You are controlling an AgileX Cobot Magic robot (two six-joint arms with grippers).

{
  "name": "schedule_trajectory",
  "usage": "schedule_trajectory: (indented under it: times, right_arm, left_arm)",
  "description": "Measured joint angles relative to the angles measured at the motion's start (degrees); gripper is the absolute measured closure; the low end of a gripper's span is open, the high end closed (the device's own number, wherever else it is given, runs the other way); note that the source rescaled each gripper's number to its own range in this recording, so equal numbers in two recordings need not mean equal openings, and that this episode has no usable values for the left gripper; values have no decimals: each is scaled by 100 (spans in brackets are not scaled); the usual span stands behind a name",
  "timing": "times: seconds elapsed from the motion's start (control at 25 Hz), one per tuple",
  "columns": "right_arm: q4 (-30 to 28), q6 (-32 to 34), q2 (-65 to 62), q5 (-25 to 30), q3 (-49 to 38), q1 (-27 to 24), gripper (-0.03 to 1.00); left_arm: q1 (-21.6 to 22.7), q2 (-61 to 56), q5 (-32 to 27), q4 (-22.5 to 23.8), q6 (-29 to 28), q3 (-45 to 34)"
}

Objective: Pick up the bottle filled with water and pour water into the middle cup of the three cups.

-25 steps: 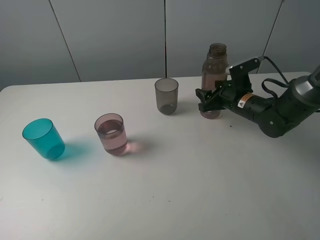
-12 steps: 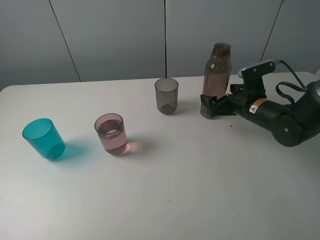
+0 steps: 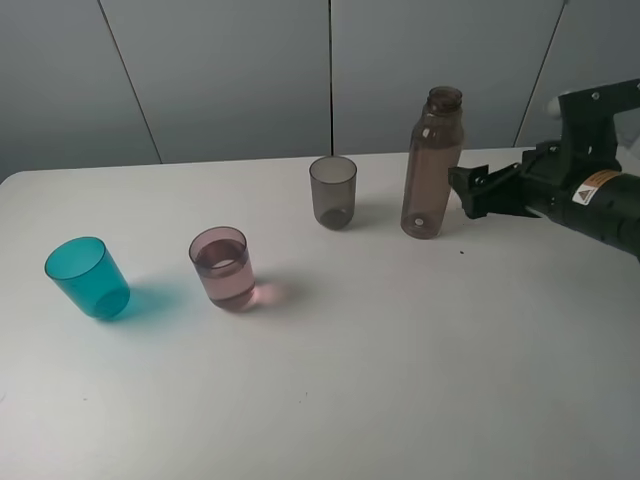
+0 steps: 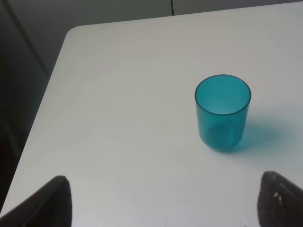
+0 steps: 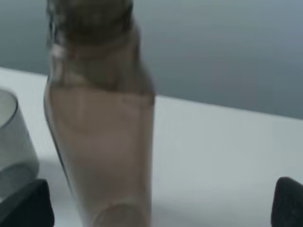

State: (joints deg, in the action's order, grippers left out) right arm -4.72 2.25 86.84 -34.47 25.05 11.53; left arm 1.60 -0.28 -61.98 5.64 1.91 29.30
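Near the white desk's (image 3: 400,350) far edge the tall smoky brown-pink plastic bottle (image 3: 432,165) stands upright and free, the right gripper (image 3: 478,192) spread wide just beside it, apart, while the pale pink translucent middle cup (image 3: 222,267) holds water.

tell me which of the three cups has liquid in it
The pale pink cup, the middle one of the row, holds liquid partway up. The teal cup to its left and the smoky grey cup near the bottle look empty.
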Motion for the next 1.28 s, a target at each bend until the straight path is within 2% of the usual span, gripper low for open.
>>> schedule_trajectory:
  times: [0.12,0.36,0.44,0.72,0.8,0.92,1.08,1.28]
  right_arm:
    - [2,10,-1196,1508,546,0,-3]
    - [-67,10,-2941,5517,2170,0,-3]
    - [-51,10,-3297,6529,2502,0,-3]
    - [122,-3,-4810,9049,2232,0,-3]
    - [263,-3,-5348,9511,1957,0,-3]
    - [472,-34,-6187,9706,1372,0,-3]
    - [709,-59,-7406,9729,823,0,-3]
    - [511,-59,-8622,9668,514,0,-3]
  left_arm:
    - [0,0,0,0,0,0]
    - [0,0,0,0,0,0]
    - [0,0,0,0,0,0]
    - [0,0,0,0,0,0]
    - [0,0,0,0,0,0]
    - [0,0,0,0,0,0]
    - [0,0,0,0,0,0]
    - [0,0,0,0,0,0]
